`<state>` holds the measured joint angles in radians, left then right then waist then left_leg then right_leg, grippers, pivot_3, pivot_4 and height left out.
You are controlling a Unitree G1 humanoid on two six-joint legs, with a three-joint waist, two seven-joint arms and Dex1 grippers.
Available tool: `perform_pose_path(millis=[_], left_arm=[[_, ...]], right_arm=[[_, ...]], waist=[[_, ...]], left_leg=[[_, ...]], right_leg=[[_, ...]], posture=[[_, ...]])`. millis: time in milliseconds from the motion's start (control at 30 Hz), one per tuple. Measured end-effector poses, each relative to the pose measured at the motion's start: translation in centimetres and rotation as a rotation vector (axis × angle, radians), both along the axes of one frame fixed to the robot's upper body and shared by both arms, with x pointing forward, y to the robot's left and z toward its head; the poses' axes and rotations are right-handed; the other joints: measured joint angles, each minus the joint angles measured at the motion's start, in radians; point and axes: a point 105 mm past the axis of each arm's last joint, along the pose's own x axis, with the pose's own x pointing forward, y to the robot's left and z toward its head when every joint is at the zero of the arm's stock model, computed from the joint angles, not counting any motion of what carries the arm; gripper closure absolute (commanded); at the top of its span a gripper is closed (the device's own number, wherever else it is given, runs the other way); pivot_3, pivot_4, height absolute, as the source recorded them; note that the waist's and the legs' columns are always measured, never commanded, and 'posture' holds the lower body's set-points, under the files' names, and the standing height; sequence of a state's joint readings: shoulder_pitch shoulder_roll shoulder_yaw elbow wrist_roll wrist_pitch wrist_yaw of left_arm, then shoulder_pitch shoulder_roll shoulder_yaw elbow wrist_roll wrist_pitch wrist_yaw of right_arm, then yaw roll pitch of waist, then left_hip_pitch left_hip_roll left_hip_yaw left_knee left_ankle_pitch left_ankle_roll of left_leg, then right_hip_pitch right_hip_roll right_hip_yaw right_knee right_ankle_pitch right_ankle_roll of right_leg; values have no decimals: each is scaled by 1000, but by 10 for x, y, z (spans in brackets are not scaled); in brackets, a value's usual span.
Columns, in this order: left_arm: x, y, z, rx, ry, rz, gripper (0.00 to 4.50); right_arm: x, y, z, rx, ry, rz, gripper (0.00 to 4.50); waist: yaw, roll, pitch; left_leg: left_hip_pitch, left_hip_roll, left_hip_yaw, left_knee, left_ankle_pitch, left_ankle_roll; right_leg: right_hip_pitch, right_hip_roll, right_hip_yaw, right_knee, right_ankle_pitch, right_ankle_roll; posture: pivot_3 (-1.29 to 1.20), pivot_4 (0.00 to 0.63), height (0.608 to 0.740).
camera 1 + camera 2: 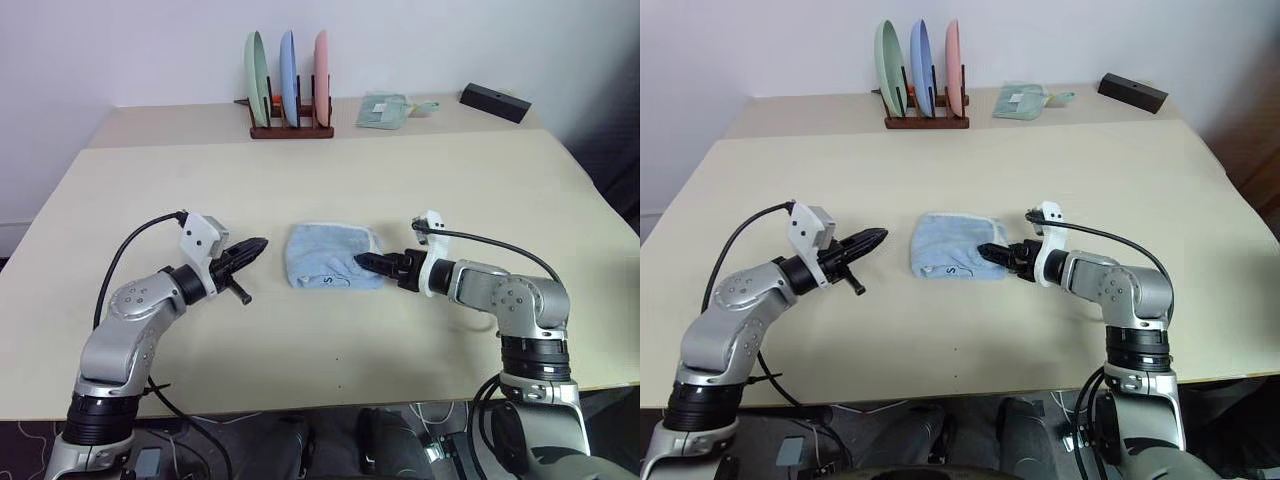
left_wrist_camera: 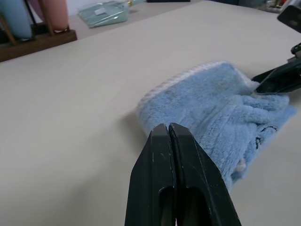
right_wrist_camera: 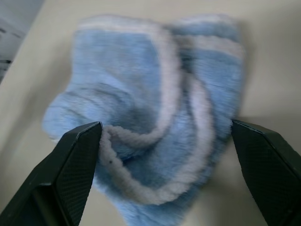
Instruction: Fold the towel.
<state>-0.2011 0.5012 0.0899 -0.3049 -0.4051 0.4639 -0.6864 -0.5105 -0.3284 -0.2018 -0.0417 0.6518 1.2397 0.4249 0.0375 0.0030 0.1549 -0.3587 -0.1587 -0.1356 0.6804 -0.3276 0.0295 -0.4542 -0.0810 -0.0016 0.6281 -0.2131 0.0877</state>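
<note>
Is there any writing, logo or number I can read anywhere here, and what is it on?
No text here reads as words or numbers.
Light blue terry towel: a small dark embroidered mark near one corner, readable as the letter S.
Small mint-green plastic packet at the far edge of the cream table: a pale tag, too small to read.

Light blue fluffy terry-cloth towel (image 1: pixel 333 256): deep matt pile, whitish corded trim, dark stitched mark. Beige flat worktop (image 1: pixel 330 180): smooth, matt, faintly sheened. Left tool (image 2: pixel 175 179) and right tool (image 3: pixel 164 174): black hard plastic fingers, semi-matt, finely textured pads on the right one. Dark brown wooden rack (image 1: pixel 290 128) at twelve o'clock of the towel, satin; in it pastel plates (image 1: pixel 288 90), smooth and glossy.
</note>
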Motion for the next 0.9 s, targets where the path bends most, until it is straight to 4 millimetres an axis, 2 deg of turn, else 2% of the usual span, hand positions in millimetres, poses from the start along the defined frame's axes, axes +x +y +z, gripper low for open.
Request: perform_pose_path(millis=[100, 167, 233, 267, 400, 433, 600, 700, 800, 900], left_arm=[[-7, -12, 5, 1, -21, -52, 4500], [-9, -18, 6, 1, -26, -76, 4500], [-10, -20, 5, 2, -23, -84, 4500], [-11, -20, 3, 3, -17, -86, 4500], [-13, -23, -2, 5, 0, -96, 4500], [-13, -23, -2, 5, 1, -95, 4500], [-13, -24, -3, 3, 3, -96, 4500], [-13, -26, -3, -7, 5, -102, 4500], [-10, -32, -2, -9, 7, -131, 4500], [-4, -39, -1, -20, 7, -165, 4500]], right_arm=[[-1, 6, 0, 8, 14, 10, 100], [-2, 15, -1, 34, 25, 23, 616], [-4, 26, -3, 67, 51, 44, 1367], [-5, 30, -4, 80, 63, 50, 1970], [0, 32, 1, 125, 71, 16, 3996], [2, 31, 3, 136, 72, 2, 4379], [6, 19, 8, 218, 84, -80, 4472], [14, -10, 26, 301, 35, -196, 4472], [20, -73, 51, 315, -70, -407, 4472], [11, -139, 69, 320, -154, -643, 4472]], waist=[[-2, 0, 0], [-5, 0, 0], [-6, 0, 0], [-6, 0, 0], [-2, 0, 0], [-1, 0, 0], [-1, 0, 0], [2, 1, 0], [7, 1, 0], [2, 1, 0]], left_leg=[[0, 0, 0, 0, 0, 0], [1, 0, 0, 0, 0, 0], [0, 0, 0, 0, 0, 0], [0, 0, 0, 0, 0, 0], [0, 0, 0, 0, 0, 0], [0, 0, 0, 0, 0, 0], [0, 0, 0, 0, 0, 0], [0, 0, 0, 0, 0, 0], [0, -1, 0, 0, 0, 0], [0, 0, 0, -1, 0, 0]], right_leg=[[0, 0, 0, 0, 0, 0], [0, 0, 0, 0, 0, 0], [0, 0, 0, 0, 0, 0], [0, 0, 0, 0, 0, 0], [0, 0, 0, 0, 0, 0], [0, 0, 0, 0, 0, 0], [0, 0, 0, 0, 0, 0], [0, 0, 0, 0, 0, 0], [0, 0, 0, 0, 0, 0], [0, 0, 0, 0, 0, 0]], posture=[[0, 150, 740], [0, 150, 740], [0, 150, 740], [0, 150, 740], [0, 150, 740], [0, 150, 740], [0, 150, 740], [0, 150, 740], [0, 150, 740], [0, 150, 740]])
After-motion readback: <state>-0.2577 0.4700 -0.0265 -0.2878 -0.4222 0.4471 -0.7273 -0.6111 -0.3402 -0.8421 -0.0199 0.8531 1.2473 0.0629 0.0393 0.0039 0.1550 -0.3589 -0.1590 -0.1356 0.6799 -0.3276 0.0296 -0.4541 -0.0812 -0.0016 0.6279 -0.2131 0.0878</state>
